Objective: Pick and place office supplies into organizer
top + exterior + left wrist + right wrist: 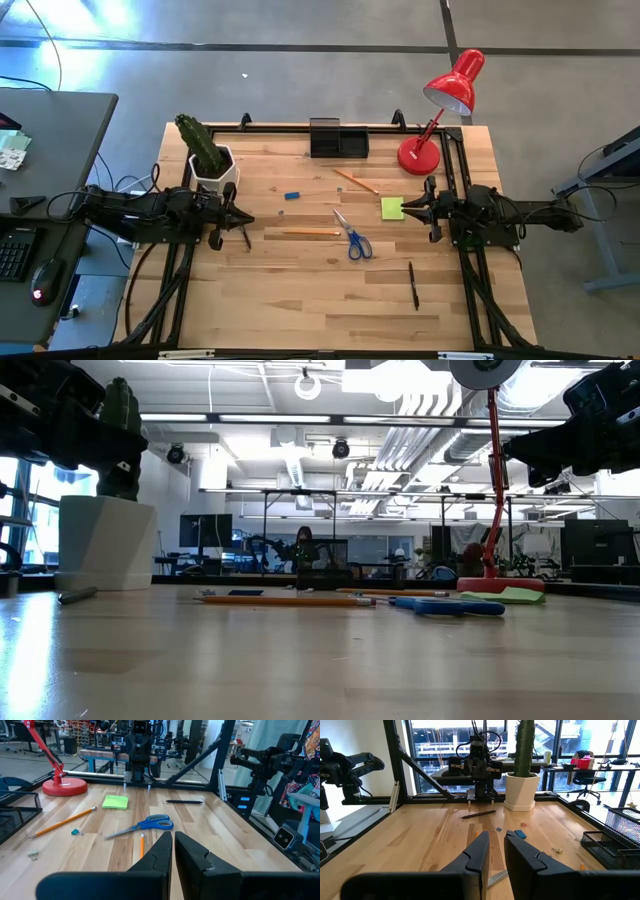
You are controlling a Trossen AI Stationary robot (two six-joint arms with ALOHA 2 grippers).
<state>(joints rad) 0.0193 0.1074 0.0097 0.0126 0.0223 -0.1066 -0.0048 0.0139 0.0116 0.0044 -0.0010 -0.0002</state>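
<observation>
Your counter (pixel 300 300) fills the centre of the overhead frame. Both arms lie low along its left and right edges, reaching inward. The left end effector (pixel 243 218) sits at centre left, fingers pressed together and empty; the right end effector (pixel 408 207) at centre right stands slightly spread, holding nothing. The organizer (pixel 338 138) sits top centre. Scissors (pixel 353 236), sticky-note pad (pixel 392 208), two pencils (pixel 311 232) and a pen (pixel 413 284) lie loose mid-counter. The eraser (pixel 292 195) is tiny, barely legible.
</observation>
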